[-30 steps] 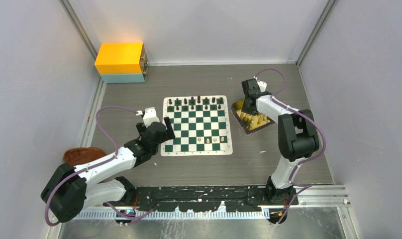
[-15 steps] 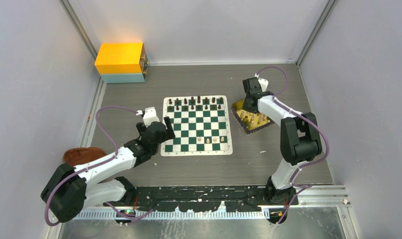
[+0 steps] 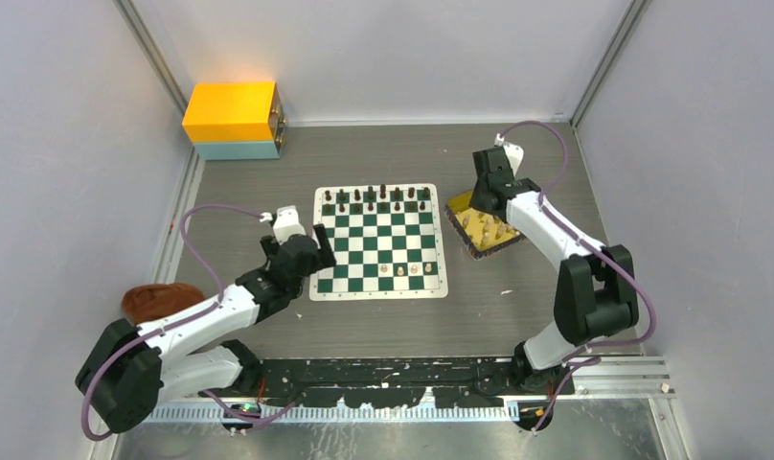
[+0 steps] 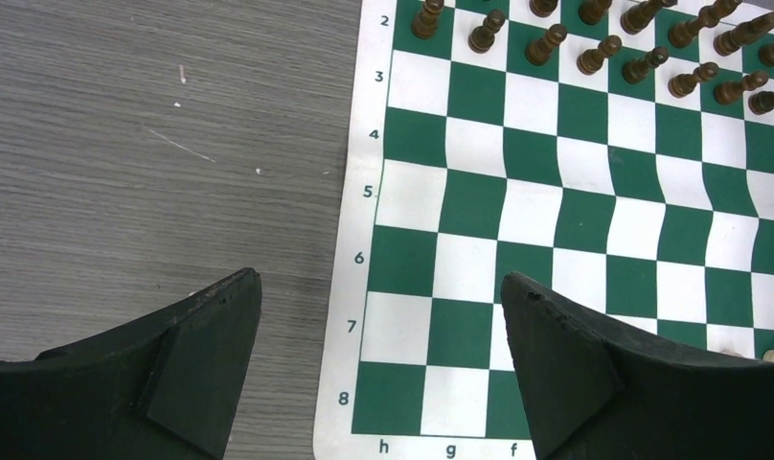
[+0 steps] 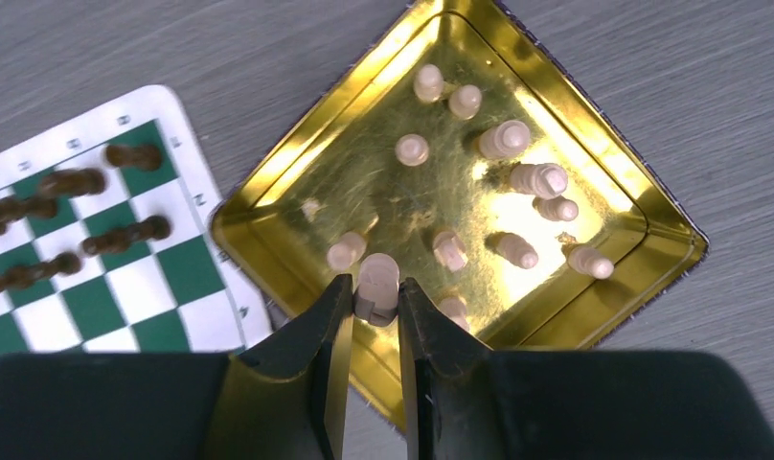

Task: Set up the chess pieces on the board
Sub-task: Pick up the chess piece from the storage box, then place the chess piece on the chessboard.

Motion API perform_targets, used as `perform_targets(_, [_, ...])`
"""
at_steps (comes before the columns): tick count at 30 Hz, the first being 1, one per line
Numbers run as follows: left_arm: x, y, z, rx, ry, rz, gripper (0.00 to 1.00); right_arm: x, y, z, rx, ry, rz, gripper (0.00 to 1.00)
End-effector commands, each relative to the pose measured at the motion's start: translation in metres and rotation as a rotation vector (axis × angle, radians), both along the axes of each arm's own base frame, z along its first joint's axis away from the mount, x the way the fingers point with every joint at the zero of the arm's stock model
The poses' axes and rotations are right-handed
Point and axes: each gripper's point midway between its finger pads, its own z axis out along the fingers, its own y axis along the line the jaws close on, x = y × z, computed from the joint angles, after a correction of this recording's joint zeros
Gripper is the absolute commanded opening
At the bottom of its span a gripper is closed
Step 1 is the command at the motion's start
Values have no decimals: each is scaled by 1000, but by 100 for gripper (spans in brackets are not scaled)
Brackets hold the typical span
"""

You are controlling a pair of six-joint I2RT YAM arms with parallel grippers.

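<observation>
Bright, even overhead light with soft shadows. Glare flares across the gold tray (image 5: 364,192) at the centre of the right wrist view; dark chess pieces (image 5: 125,235) at its left edge are blurred.

Lab test cell: bare grey walls (image 3: 57,144) enclose the robot table (image 3: 383,153)

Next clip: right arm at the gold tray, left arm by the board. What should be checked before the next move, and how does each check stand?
1. Grip: right claw shut on one pale piece: ok.
2. Held piece clear of the gold tray: cannot tell. A neighbouring pale piece stands right beside one finger.
3. Free squares in the board's near rows: ok. Only a few pale pieces stand there.
4. Left claw out of the path: cannot tell. It hovers open and empty across the board's left edge, and the target square is unknown.
5. Dark pieces upright in the far rows: ok.
</observation>
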Motion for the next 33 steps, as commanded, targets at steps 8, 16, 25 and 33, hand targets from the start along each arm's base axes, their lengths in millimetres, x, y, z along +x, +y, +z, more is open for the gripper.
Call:
perform_targets(8, [-18, 44, 44, -40, -100, 165, 94, -49, 110, 73, -11, -89, 310, 1])
perform_targets(16, [-45, 83, 44, -78, -116, 323, 94, -85, 206, 74, -65, -74, 512, 0])
perform_targets(25, [-62, 106, 50, -113, -151, 389, 93, -113, 290, 54, -87, -36, 654, 0])
perform_targets(33, [-67, 115, 55, -100, -172, 407, 93, -133, 336, 24, -100, 16, 730, 0])
